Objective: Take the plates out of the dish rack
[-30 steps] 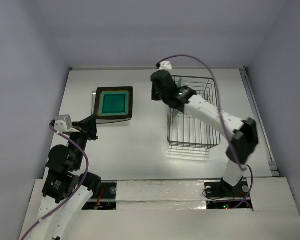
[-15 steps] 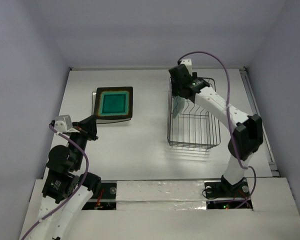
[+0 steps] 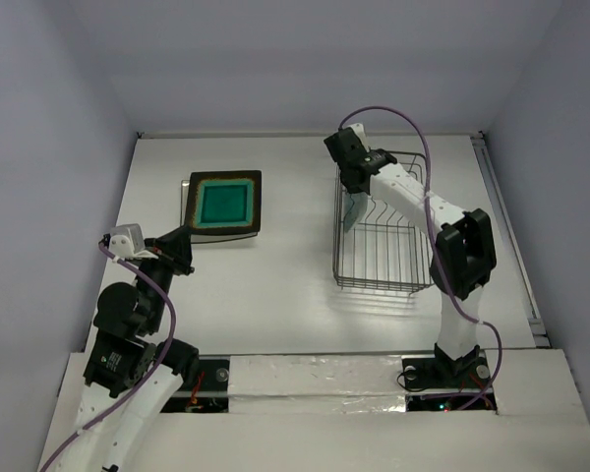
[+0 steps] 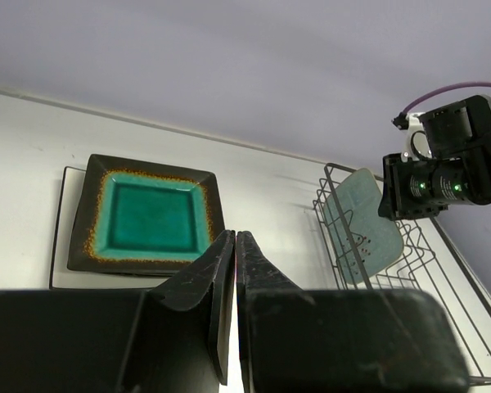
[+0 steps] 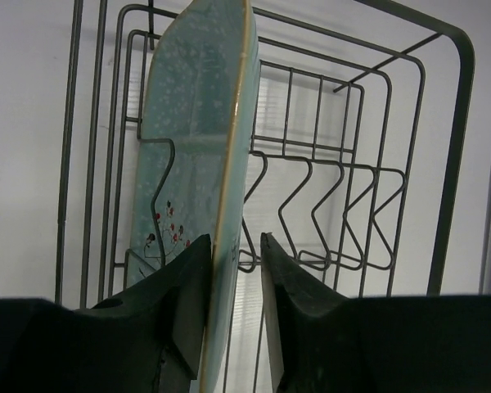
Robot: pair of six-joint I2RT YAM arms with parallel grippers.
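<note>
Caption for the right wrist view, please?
Right gripper straddles the rim of the mint plate standing upright in the rack.

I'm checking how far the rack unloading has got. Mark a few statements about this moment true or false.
1. The teal plate lies flat outside the dish rack. True.
2. The left gripper holds a plate. False: it is shut on nothing.
3. The right gripper straddles the rim of the mint-green plate, which stands on edge in the rack. True.
4. Three plates stand in the rack. False: only the mint-green one shows there.
</note>
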